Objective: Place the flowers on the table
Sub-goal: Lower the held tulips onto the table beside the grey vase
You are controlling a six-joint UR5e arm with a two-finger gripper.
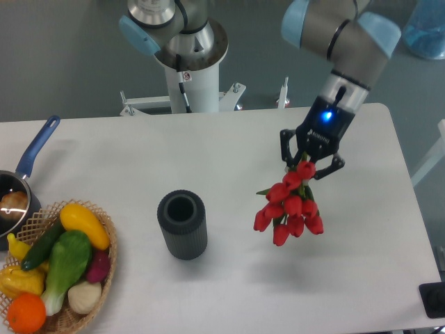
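Observation:
The flowers (290, 206) are a bunch of red tulip buds with a few green leaves, hanging over the right part of the white table (229, 153). My gripper (310, 165) comes down from the upper right and is shut on the bunch at its upper end. The buds point down and to the left, toward the camera. The stems are hidden behind the buds and the gripper. The lowest buds hang clear of the table top.
A dark grey ribbed vase (182, 224) stands upright left of the flowers. A wicker basket (59, 271) of vegetables sits at the front left corner. A pot (14, 198) with a blue handle is at the left edge. The robot base (188, 62) stands behind the table.

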